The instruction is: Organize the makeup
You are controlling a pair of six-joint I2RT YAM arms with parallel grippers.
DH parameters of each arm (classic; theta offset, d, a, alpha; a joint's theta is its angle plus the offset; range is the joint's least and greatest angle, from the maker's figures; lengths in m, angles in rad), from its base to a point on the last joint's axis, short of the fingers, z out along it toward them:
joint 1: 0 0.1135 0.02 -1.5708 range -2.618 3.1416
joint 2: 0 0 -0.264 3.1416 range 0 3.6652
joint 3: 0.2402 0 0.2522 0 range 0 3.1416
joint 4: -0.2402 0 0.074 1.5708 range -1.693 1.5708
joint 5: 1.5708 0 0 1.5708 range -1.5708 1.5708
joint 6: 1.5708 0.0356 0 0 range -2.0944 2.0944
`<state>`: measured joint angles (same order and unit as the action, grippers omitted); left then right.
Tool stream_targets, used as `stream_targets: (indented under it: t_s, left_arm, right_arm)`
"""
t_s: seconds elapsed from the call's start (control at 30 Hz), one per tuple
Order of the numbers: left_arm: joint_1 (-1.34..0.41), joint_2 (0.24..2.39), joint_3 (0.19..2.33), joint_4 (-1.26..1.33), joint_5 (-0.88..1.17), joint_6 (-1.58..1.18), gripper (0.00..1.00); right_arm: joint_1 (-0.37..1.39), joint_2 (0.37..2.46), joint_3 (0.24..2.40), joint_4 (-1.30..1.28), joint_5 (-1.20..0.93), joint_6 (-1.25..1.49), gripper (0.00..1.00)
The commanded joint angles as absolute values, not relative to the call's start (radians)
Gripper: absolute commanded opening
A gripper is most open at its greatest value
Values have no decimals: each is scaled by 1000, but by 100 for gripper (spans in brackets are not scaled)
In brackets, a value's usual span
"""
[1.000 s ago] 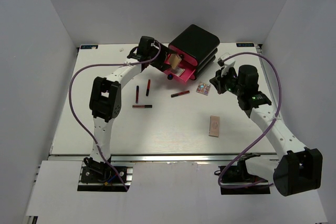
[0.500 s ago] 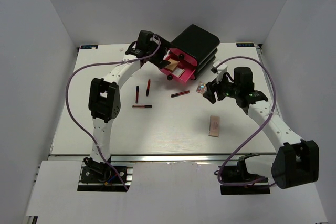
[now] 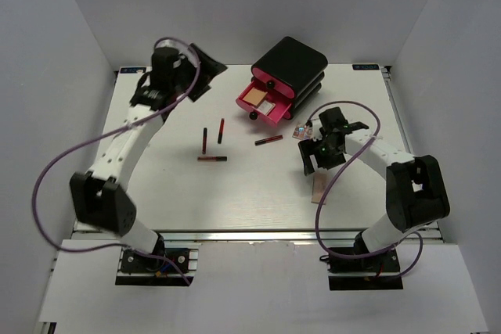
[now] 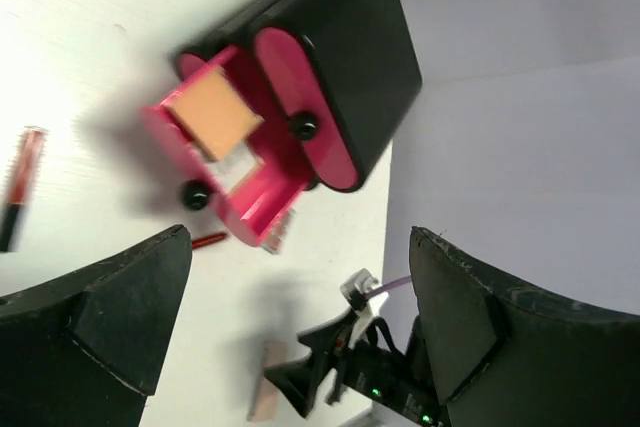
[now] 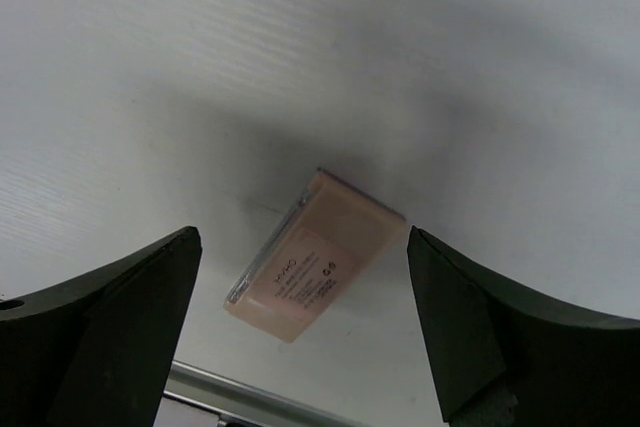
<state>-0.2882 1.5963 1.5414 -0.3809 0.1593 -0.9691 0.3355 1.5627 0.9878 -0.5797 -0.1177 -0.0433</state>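
Right gripper (image 5: 302, 239), spread wide and empty, over flat beige palette (image 5: 315, 257) nearward of black drawer box (image 3: 291, 64); probably light, stiff, slick: pinch across narrow sides.

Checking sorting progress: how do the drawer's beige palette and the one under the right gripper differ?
The drawer palette sits in the open pink drawer; the table palette lies loose on the table. The drawer palette looks squarer, the table palette oblong. Both are flat, beige.

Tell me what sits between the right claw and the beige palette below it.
Nothing. In the right wrist view the open right claw hangs above the beige palette, with only bare white table showing around it.
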Motion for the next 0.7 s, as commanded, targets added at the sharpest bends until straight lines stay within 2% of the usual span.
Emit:
stream_targets:
  t_s: [0.0, 0.23, 0.67]
  left_arm:
    - [-238, 1423, 1314, -354, 114, -916, 98]
    - [-193, 1212, 1076, -334, 72, -960, 98]
    - [-193, 1144, 1042, -390, 52, -937, 98]
  right_arm:
    - [379, 1537, 1028, -701, 26, 83, 89]
    - [410, 1569, 937, -724, 72, 189, 87]
    - [410, 1654, 894, -635, 57, 213, 74]
